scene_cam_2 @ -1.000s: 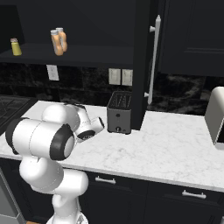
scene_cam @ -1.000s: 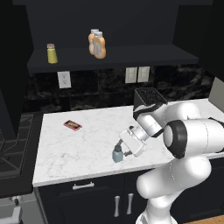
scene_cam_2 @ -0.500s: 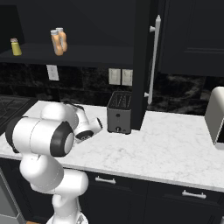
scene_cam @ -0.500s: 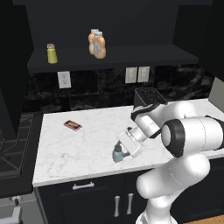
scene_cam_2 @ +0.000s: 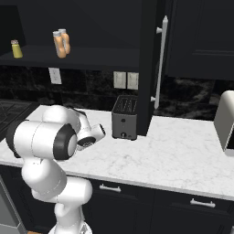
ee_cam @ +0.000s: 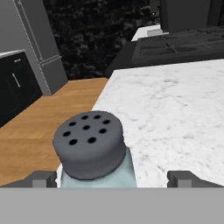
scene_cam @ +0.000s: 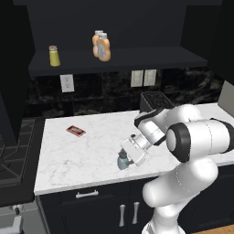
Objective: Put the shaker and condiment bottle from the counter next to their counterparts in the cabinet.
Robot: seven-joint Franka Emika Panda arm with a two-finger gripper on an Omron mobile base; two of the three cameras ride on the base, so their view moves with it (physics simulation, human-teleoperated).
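Note:
The pale blue-grey shaker (scene_cam: 122,162) with its grey holed cap (ee_cam: 89,143) stands upright near the front edge of the marble counter (scene_cam: 77,157). My gripper (scene_cam: 126,156) is low at the shaker, open. In the hand view the gripper (ee_cam: 112,178) has the shaker (ee_cam: 98,173) between its two spread fingertips (ee_cam: 41,178), apart from both and nearer the left one. Up on the dark shelf of the cabinet (scene_cam: 137,57), two orange bottles (scene_cam: 103,47) stand side by side; I cannot tell them apart. The yellow shaker (scene_cam: 54,56) stands to their left.
A dark toaster (scene_cam: 153,101) sits behind my arm against the wall. A small red packet (scene_cam: 76,131) lies on the counter's left part. A stove (scene_cam: 13,155) adjoins the counter's left end. A white appliance (scene_cam_2: 226,121) stands far right.
The hand has edged slightly down and left toward the shaker. The shaker and the shelf items have not moved.

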